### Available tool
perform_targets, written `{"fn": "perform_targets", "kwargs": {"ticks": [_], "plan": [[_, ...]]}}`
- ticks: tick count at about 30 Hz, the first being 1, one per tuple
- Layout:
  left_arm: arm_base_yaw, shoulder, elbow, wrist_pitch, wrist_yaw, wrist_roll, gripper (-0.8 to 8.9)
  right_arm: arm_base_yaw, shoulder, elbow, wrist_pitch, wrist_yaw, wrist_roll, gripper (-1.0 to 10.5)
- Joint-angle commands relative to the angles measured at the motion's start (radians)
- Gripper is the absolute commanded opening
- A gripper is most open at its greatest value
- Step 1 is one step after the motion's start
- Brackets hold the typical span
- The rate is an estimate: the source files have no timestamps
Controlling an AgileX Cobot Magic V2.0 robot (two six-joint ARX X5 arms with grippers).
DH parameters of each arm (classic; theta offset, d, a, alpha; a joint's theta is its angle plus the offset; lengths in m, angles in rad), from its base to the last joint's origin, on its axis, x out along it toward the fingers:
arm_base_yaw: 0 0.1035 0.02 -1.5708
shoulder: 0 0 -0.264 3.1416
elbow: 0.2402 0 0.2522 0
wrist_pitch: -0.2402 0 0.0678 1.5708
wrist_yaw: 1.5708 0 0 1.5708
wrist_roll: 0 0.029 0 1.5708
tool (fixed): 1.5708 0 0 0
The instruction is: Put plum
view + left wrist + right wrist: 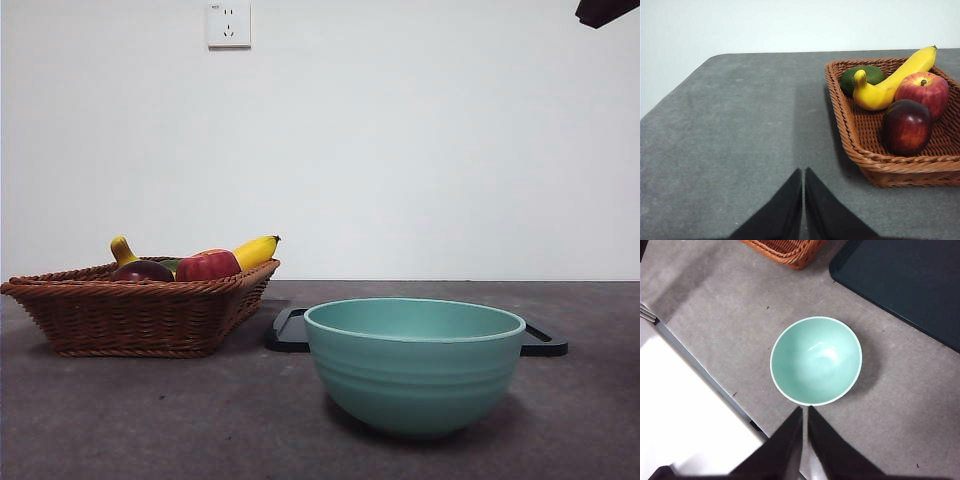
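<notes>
The glossy, round, dark maroon plum (907,126) lies in the brown woven wicker basket (875,161), at the corner nearest the left wrist camera, just beside the brighter red apple (923,91) and seemingly touching it. A curved yellow banana (890,81) stretches across the basket behind both, and a dark green rounded fruit (861,78), partly hidden by the banana's stem end, sits in the far corner. In the front view the basket (130,310) stands on the grey table (150,420) at the left, with the plum (142,270) only just showing above its rim. The pale turquoise ceramic bowl (414,366) stands well apart from the basket, nearer the camera, and a flat black tray (289,331) lies behind it. The left gripper (803,175) hovers above bare table beside the basket, its jaws pressed together on nothing. The right gripper (804,412) hangs high, short of the bowl (816,360), its jaws likewise clenched and empty.
</notes>
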Motion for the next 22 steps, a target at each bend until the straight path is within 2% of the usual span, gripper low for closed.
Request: {"fn": "perform_targets", "kwargs": {"ticks": [1,5,6,11,17,20,22], "plan": [[0.003,-0.002,-0.021,-0.006,-0.001,-0.006,0.08,0.007,0.007,0.017,0.01,0.0,-0.011,0.0],[0.003,-0.002,-0.021,-0.006,-0.001,-0.005,0.08,-0.01,0.002,0.017,0.01,0.0,-0.014,0.0],[0.003,-0.002,-0.021,-0.006,-0.001,-0.005,0.08,-0.026,-0.003,0.017,0.011,0.002,-0.038,0.0],[0.003,-0.002,-0.021,-0.006,-0.001,-0.006,0.08,-0.154,-0.069,0.012,0.082,0.002,-0.076,0.0],[0.003,-0.002,-0.021,-0.006,-0.001,-0.005,0.08,-0.378,-0.217,-0.098,0.415,0.008,-0.132,0.0],[0.003,-0.002,-0.021,-0.006,-0.001,-0.005,0.08,-0.462,-0.304,-0.211,0.57,0.013,-0.137,0.0],[0.003,-0.002,-0.021,-0.006,-0.001,-0.006,0.08,-0.498,-0.362,-0.299,0.661,0.048,-0.136,0.0]]}}
